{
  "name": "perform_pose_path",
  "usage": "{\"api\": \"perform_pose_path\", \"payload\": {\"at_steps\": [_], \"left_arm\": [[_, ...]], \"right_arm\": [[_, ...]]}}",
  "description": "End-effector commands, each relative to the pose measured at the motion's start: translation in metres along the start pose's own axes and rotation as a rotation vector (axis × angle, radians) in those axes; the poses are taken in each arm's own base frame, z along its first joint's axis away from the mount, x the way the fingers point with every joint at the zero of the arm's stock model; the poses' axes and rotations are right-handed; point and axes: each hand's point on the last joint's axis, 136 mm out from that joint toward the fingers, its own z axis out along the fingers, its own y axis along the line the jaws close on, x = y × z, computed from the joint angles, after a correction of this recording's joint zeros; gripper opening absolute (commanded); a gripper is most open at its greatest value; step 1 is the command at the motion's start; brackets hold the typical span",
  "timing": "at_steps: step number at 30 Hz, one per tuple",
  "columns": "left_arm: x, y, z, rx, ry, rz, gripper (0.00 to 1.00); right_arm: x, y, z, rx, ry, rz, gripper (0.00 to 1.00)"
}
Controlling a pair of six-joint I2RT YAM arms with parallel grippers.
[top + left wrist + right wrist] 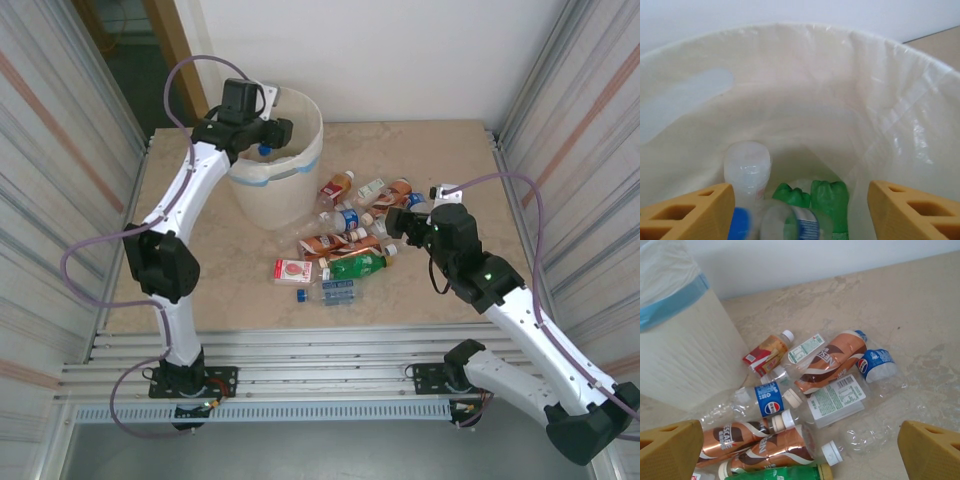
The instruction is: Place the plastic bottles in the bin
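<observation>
The bin (pixel 285 195) stands at the back left, cream-white with a blue band. My left gripper (pixel 268 135) hangs over its mouth. In the left wrist view this gripper (pixel 801 192) is open, and a blurred clear bottle with a blue cap (pixel 790 222) lies loose between the fingers, above two green bottles (pixel 830 200) and a clear one (pixel 746 167) inside the bin (pixel 805 90). My right gripper (pixel 392 222) (pixel 800 430) is open above the pile of plastic bottles (pixel 350 240). Among them are a blue-labelled bottle (pixel 767 397), brown ones (pixel 832 360) and a green one (pixel 780 474).
A flattened red-labelled bottle (pixel 293 270) and a clear bottle (pixel 338 292) with a blue cap lie nearer the front edge. Striped curtains close in both sides. The bin (pixel 685 350) stands left of the pile.
</observation>
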Motion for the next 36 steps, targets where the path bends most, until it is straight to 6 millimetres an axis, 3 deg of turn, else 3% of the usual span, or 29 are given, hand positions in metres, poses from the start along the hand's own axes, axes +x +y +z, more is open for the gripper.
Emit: {"api": "perform_pose_path", "payload": {"at_steps": [1,5,10,17,25,29,33,36], "left_arm": [[-0.025,-0.001,-0.029,0.014,-0.064,-0.021,0.72],[-0.040,-0.007,-0.056,0.024,-0.116,-0.018,0.73],[-0.052,-0.029,-0.095,0.038,-0.191,0.037,0.74],[-0.039,-0.064,-0.146,0.071,-0.282,0.118,0.74],[0.030,-0.112,-0.182,0.171,-0.357,0.252,0.75],[0.077,-0.141,-0.185,0.248,-0.368,0.352,0.75],[0.130,-0.174,-0.183,0.364,-0.366,0.481,0.83],[0.159,-0.194,-0.184,0.420,-0.413,0.541,0.87]], "right_arm": [[-0.009,-0.005,-0.004,0.024,-0.022,0.039,0.98],[-0.008,-0.006,-0.004,0.027,-0.020,0.047,0.98],[-0.007,-0.009,-0.002,0.036,-0.013,0.056,0.98],[-0.003,-0.018,0.001,0.069,0.011,0.081,0.98],[0.003,-0.036,0.004,0.134,0.040,0.128,0.98],[0.005,-0.039,0.010,0.146,0.073,0.151,0.98],[0.006,-0.043,0.015,0.173,0.097,0.161,0.98],[0.006,-0.047,0.020,0.197,0.110,0.180,0.98]]}}
